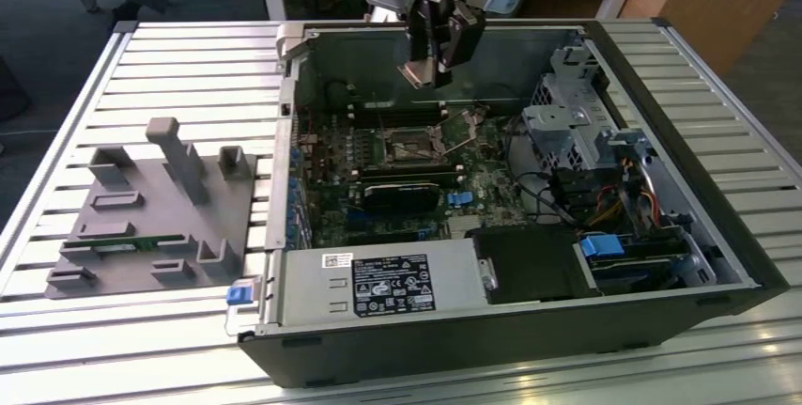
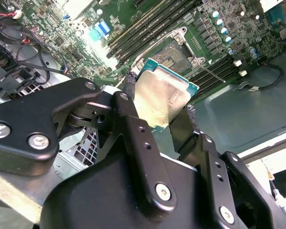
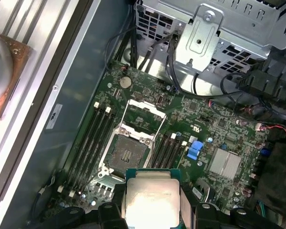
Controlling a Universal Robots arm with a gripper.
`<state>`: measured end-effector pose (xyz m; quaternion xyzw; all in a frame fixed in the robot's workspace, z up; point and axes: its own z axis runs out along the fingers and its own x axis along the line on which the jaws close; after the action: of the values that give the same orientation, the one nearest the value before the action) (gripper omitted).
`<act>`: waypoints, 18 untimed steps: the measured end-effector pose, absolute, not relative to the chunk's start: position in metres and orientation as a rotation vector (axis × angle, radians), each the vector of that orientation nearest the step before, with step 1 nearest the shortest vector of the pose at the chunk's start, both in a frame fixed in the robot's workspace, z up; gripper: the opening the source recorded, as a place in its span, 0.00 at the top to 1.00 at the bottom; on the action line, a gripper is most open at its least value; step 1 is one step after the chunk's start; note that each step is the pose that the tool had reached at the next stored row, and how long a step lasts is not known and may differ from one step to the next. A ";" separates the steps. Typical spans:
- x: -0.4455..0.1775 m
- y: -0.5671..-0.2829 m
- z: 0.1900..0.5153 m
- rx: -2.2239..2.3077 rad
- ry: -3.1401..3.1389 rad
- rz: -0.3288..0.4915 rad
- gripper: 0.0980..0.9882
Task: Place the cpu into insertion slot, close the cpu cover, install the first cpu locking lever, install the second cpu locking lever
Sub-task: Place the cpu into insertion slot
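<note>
Gripper [image 2: 160,98] holding the cpu above the open socket

Your gripper's two black fingers [image 2: 130,85] are clamped on opposite edges of the cpu [image 3: 151,200], a flat square chip with a silver top on a green base. The chip hangs in the air inside the computer case [image 1: 501,344], clear of the board. Below it the insertion slot [image 3: 128,155] sits bare, with its dark contact field showing. The cpu cover [image 3: 147,106] is swung open on its hinge, away from the slot.

Judging by this, none of the four steps is done. The chip is not seated, the cover is not shut, and both levers are left to latch. The levers themselves are too thin to make out with certainty.

Long black memory slots [image 3: 93,138] run close along either side of the slot. A blue connector [image 3: 194,149] lies further off. A metal drive cage [image 3: 205,28] with black cables [image 3: 133,47] stands at the edge of the case. Nothing lies between the chip and the slot. Outside the case, a grey fixture tray [image 1: 150,208] rests on the slatted table [image 1: 188,48].
</note>
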<state>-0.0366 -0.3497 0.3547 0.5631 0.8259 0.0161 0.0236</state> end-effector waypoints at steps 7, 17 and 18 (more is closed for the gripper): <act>-0.037 -0.350 0.354 1.756 2.547 0.050 0.51; -0.037 -0.350 0.354 1.775 2.534 0.049 0.51; -0.037 -0.350 0.354 1.777 2.533 0.049 0.51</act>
<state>-0.0366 -0.3497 0.3538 0.5740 0.8183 0.0158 0.0238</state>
